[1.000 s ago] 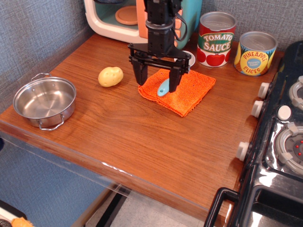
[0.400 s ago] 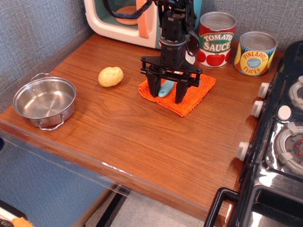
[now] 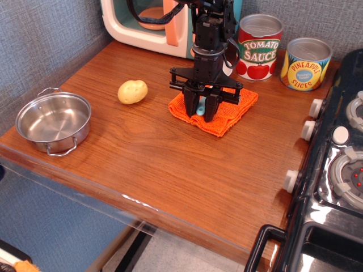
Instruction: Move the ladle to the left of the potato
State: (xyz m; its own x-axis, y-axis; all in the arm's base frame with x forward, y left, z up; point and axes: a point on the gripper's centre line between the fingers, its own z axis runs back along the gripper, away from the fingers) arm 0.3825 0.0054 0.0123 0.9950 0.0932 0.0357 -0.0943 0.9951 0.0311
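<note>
The potato (image 3: 133, 91) lies on the wooden counter, left of an orange cloth (image 3: 232, 110). The ladle (image 3: 200, 109) lies on that cloth; only a bit of its light-blue handle shows between the fingers, and its white bowl is hidden behind the arm. My gripper (image 3: 200, 117) points straight down onto the cloth, its black fingers drawn in close on either side of the handle. It stands to the right of the potato, about a hand's width away.
A steel pot (image 3: 54, 122) sits near the counter's front left edge. A tomato sauce can (image 3: 259, 48) and a pineapple can (image 3: 306, 63) stand at the back right. A toy oven (image 3: 142, 22) is behind the arm. A stove (image 3: 340, 170) borders the right side.
The gripper moved right and down onto the cloth, then narrowed its fingers around the ladle's handle. The potato and pot have not moved.
</note>
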